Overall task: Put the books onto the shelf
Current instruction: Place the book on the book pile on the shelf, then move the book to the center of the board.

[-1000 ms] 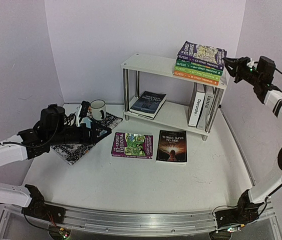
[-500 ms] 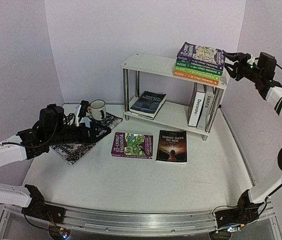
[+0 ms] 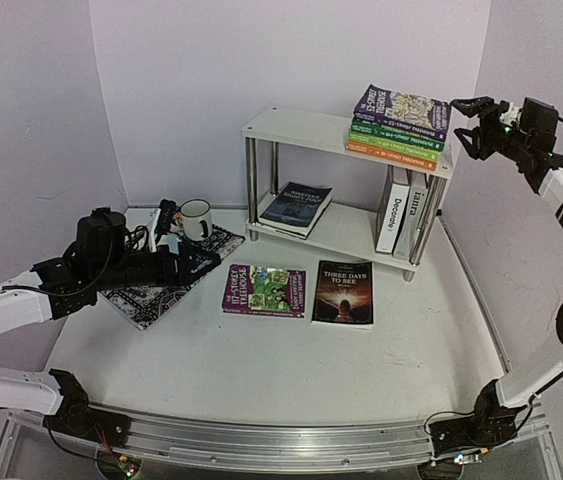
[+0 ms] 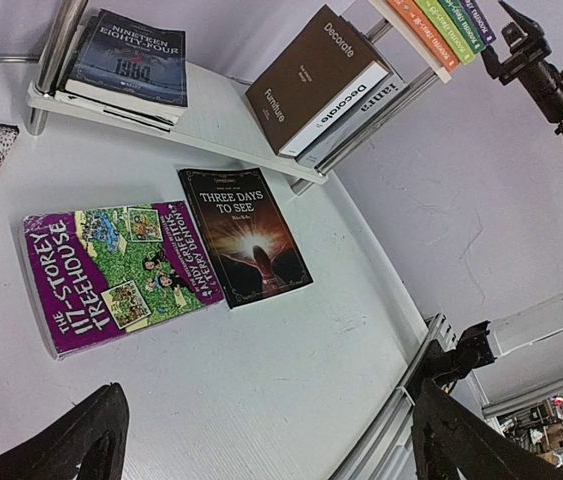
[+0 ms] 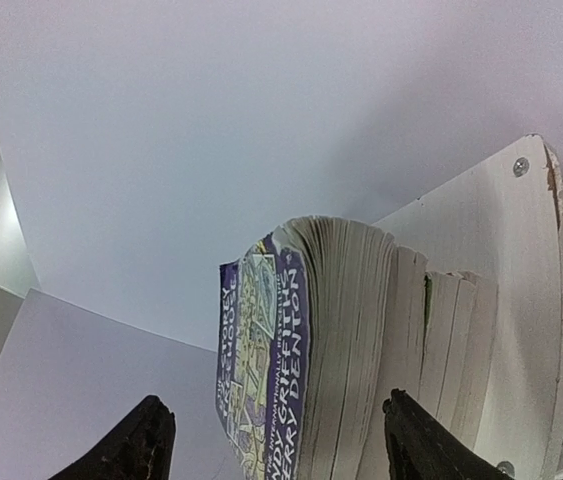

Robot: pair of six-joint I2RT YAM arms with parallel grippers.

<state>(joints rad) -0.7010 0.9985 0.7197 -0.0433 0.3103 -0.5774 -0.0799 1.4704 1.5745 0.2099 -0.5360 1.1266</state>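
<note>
1. Four paperbacks are stacked flat at the right end of the top board of the shelf (image 3: 296, 128). A purple Treehouse paperback (image 3: 402, 106) lies on top, with two green ones and an orange one beneath it.
2. On the lower board, Nineteen Eighty-Four (image 3: 295, 207) is laid flat at the left end. Two large books, one titled Decorate (image 3: 393, 212), are stood upright at the right end.
3. Two books are left on the table (image 3: 261, 370), side by side just in front of the shelf. The purple 117-Storey Treehouse (image 3: 265, 290) is on the left and the black Three Days to See (image 3: 343, 293) on the right.
4. The right gripper (image 3: 466, 128) is held just beside the right end of the stack, level with its top. Its jaws are apart and nothing is gripped.
5. The left gripper (image 3: 201, 264) is held wide open and empty above the placemat (image 3: 151, 300), near the mug (image 3: 196, 218).
6. The task is judged mostly done: seven books are shelved and two remain to be lifted.
</note>
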